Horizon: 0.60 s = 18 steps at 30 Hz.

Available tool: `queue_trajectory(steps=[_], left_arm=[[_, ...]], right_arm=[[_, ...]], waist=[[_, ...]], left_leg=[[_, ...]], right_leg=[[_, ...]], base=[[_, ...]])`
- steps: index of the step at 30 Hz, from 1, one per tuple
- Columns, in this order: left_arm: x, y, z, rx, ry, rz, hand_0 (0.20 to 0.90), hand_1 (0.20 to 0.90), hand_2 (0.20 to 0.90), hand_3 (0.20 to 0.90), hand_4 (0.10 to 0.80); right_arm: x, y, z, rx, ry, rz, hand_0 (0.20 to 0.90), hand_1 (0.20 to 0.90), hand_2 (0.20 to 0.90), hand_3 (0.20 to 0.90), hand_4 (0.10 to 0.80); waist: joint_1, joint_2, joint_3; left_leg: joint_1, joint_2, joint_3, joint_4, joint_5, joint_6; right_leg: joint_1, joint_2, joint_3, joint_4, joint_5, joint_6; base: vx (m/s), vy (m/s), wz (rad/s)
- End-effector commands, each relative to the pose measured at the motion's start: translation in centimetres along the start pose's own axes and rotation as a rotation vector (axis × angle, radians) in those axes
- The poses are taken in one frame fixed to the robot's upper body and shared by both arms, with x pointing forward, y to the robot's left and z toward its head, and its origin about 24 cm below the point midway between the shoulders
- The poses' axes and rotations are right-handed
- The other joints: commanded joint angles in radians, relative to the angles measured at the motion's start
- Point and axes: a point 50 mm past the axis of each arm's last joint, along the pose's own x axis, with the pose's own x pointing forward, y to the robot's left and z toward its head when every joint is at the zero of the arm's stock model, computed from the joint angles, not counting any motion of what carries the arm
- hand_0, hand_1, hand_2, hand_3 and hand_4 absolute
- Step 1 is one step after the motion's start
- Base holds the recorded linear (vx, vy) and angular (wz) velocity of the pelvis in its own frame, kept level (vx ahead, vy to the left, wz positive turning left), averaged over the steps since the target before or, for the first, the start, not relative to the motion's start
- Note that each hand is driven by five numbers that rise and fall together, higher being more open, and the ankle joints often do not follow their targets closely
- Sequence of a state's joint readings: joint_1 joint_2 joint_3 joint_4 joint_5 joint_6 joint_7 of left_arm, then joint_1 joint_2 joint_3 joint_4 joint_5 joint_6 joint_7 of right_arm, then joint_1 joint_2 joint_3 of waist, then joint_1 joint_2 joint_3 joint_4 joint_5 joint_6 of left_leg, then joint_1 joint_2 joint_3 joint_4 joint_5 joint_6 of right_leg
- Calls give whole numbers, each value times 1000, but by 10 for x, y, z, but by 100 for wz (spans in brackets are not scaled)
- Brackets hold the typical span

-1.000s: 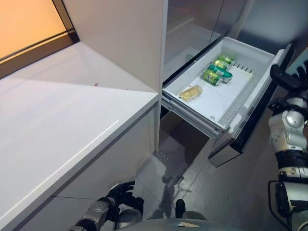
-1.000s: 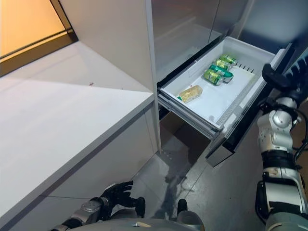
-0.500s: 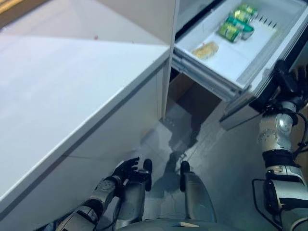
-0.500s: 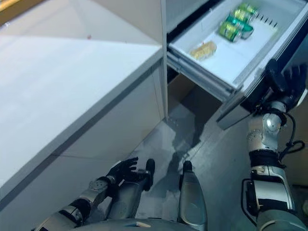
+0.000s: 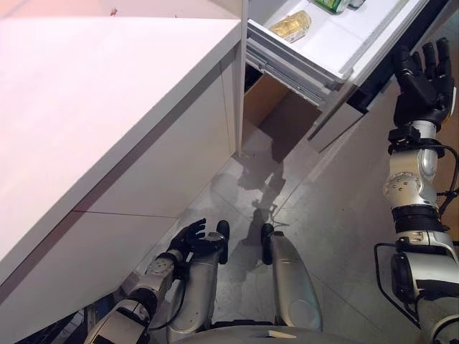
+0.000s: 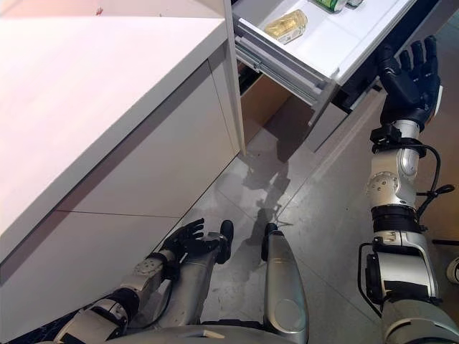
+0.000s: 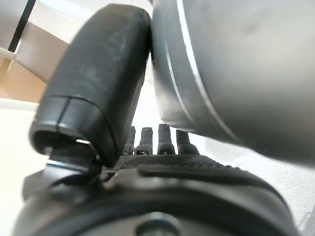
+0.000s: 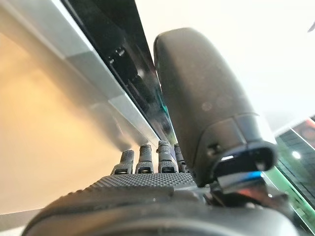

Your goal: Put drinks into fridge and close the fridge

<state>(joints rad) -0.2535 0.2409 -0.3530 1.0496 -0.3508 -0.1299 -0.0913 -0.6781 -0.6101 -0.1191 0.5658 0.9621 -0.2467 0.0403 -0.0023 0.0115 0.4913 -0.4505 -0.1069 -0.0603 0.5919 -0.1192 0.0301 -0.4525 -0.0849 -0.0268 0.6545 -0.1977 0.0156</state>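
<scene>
The fridge's white drawer [image 5: 326, 54] stands pulled out at the top right. A gold drink [image 5: 290, 25] lies in it, and green cans [image 5: 333, 5] lie further back at the view's top edge. My right hand [image 5: 423, 75] is open with straight, spread fingers, raised just beside the drawer's dark front panel [image 5: 373, 79]. In the right wrist view its fingers [image 8: 147, 158] point along that panel [image 8: 113, 46]. I cannot tell whether it touches. My left hand [image 5: 188, 238] hangs low by my leg, open and empty.
A long white counter [image 5: 86, 93] with plain cabinet fronts [image 5: 143, 193] runs along the left, up to the fridge. A brown recess [image 5: 262, 100] shows under the drawer. Grey tiled floor [image 5: 337, 208] lies before the fridge.
The camera has tilted down, so the drawer now sits at the top edge. My right hand is moving by the drawer front, well lower and further to the side than a second ago. The left hand has moved a little lower.
</scene>
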Motion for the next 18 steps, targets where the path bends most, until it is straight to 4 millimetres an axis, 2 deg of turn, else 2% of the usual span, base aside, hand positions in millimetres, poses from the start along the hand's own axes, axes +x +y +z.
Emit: queue_trajectory(steps=[1, 5, 8, 12, 18], left_arm=[[-28, 10, -61, 70, 166, -6, 900, 900, 900, 900, 800], [-32, 12, -67, 96, 188, -29, 900, 900, 900, 900, 800], [-33, 12, -69, 112, 196, -40, 900, 900, 900, 900, 800], [-37, 16, -75, 114, 226, -30, 900, 900, 900, 900, 800], [-49, 22, -95, 117, 309, -27, 900, 900, 900, 900, 800]], right_arm=[[-1, 130, 0, -66, 41, 779, 900, 900, 900, 900, 800], [0, 153, 0, -80, 63, 863, 900, 900, 900, 900, 800], [3, 160, 0, -97, 75, 871, 900, 900, 900, 900, 800], [6, 155, -3, -89, 89, 827, 900, 900, 900, 900, 800], [8, 134, -11, -108, 92, 667, 900, 900, 900, 900, 800]], waist=[[102, -37, -78], [127, -36, -100], [140, -33, -112], [155, -34, -145], [160, -36, -202]], left_leg=[[68, -28, 7, -7, -70, 49], [108, -26, -13, -54, -48, 41], [136, -26, -25, -86, -35, 38], [181, -25, -38, -127, -26, 34], [281, -14, -50, -213, -12, 27]], right_leg=[[87, -5, -12, -91, 83, -23], [137, -16, -32, -130, 91, -19], [171, -25, -45, -154, 91, -16], [224, -39, -63, -189, 90, -9], [329, -47, -83, -288, 102, 1]], base=[[96, -44, 11], [99, -22, 17], [77, 0, 20], [105, -15, 23], [124, -23, 18]])
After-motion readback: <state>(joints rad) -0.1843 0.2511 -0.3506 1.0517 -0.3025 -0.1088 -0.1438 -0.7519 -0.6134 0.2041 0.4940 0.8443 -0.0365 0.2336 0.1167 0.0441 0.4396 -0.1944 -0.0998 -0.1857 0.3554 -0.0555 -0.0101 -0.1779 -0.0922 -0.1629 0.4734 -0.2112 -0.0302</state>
